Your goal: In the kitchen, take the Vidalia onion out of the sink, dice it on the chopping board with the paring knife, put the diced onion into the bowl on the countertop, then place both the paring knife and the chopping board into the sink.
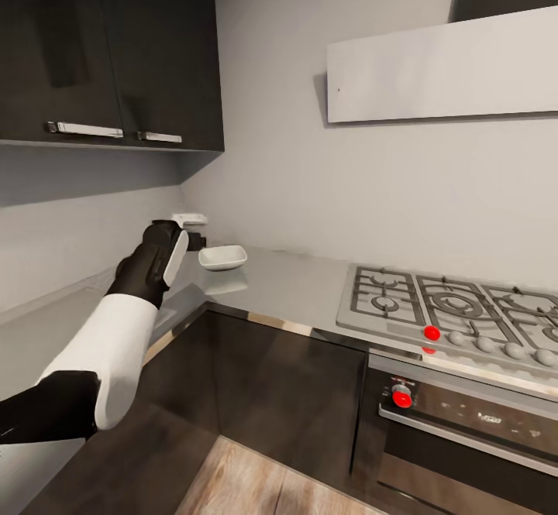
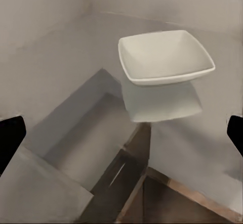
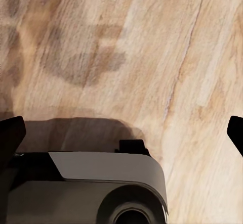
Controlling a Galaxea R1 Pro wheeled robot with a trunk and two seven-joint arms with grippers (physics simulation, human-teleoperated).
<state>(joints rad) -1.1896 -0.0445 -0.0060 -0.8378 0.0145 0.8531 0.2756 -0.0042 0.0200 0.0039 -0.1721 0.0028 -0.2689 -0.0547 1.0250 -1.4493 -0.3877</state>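
Note:
The white square bowl [image 1: 222, 256] sits empty in the corner of the grey glossy countertop [image 1: 287, 275], its reflection showing beneath it. My left gripper [image 1: 198, 241] hovers short of the bowl and higher than its rim. In the left wrist view the bowl [image 2: 164, 57] lies ahead of the open left gripper [image 2: 121, 135], whose dark fingertips [image 2: 10, 138] stand wide apart with nothing between them. My right gripper [image 3: 121, 133] hangs open over the wooden floor [image 3: 152, 57]. The Vidalia onion, sink, chopping board and paring knife are out of view.
A steel gas hob [image 1: 457, 306] with red-marked knobs lies to the right, above an oven [image 1: 465, 422]. Dark wall cabinets [image 1: 108, 50] hang over the left arm. Dark base cabinets [image 1: 279, 391] meet in the corner. The robot's base [image 3: 86, 188] shows below the right gripper.

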